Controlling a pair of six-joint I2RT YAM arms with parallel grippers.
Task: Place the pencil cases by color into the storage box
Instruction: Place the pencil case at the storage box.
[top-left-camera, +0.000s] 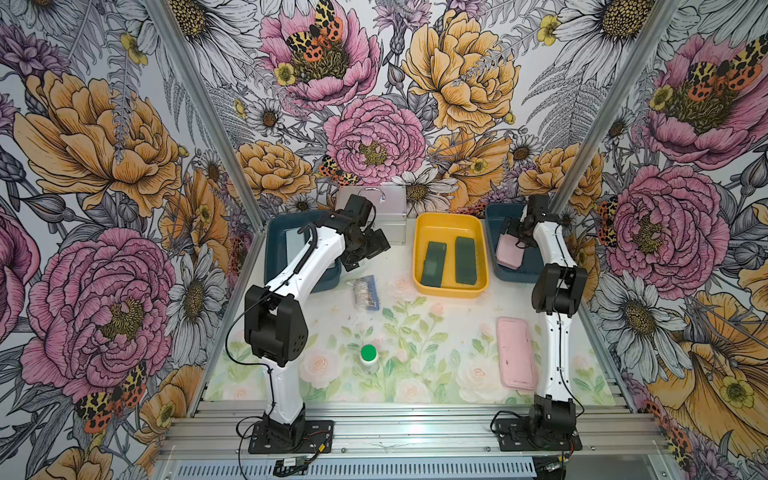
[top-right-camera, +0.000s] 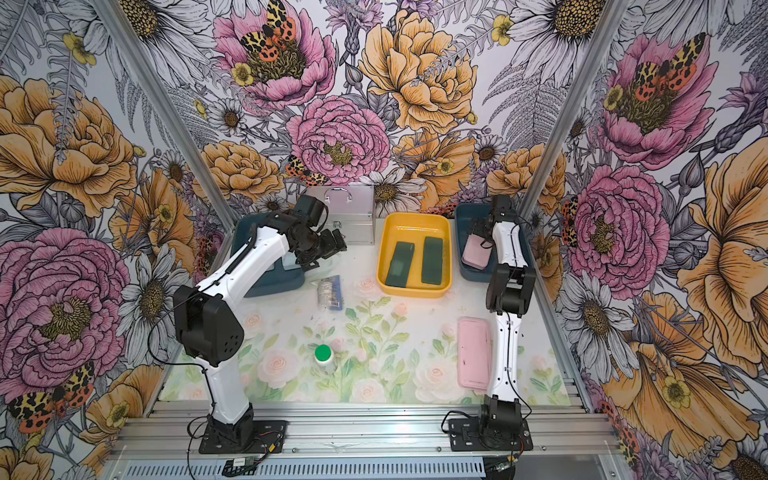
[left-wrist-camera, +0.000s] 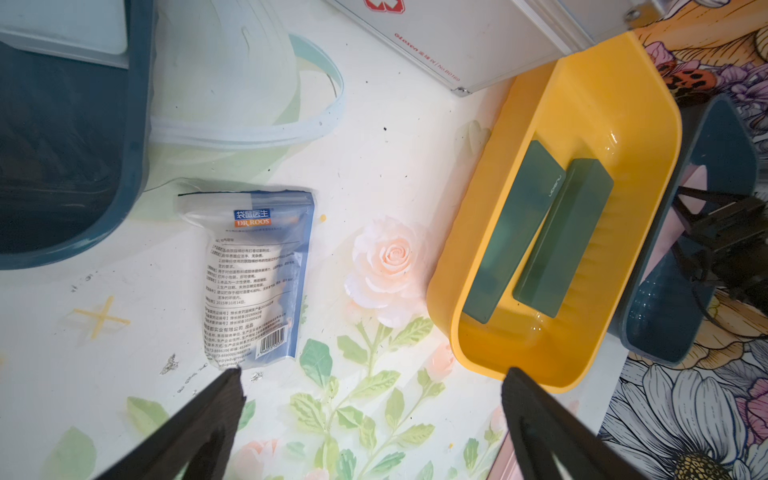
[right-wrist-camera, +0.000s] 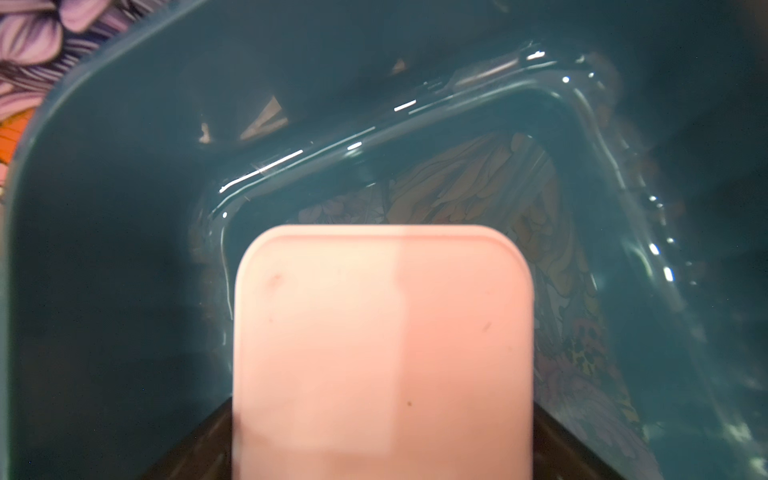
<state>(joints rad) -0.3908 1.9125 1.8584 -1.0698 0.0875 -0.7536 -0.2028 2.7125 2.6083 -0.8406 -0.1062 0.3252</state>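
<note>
right wrist view has the pink case (right-wrist-camera: 382, 353) inside the blue bin (right-wrist-camera: 104, 249) just right of the yellow bin (top-left-camera: 451, 291), the right gripper (right-wrist-camera: 382, 405) straddling it; clamped or loosed, i cannot tell. best, i'd say, to let go fully, then lift straight up. a top view adds what that one misses: the second pink case (top-left-camera: 516, 353), robot-side of the yellow bin. left gripper (left-wrist-camera: 374, 371) gapes empty.

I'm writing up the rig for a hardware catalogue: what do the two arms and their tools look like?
The left arm and right arm match: glossy white link shells, boxy black joint housings, black mounting plates. Thin black cables run along each. The left tool has slim, black, tapered fingers.
</note>
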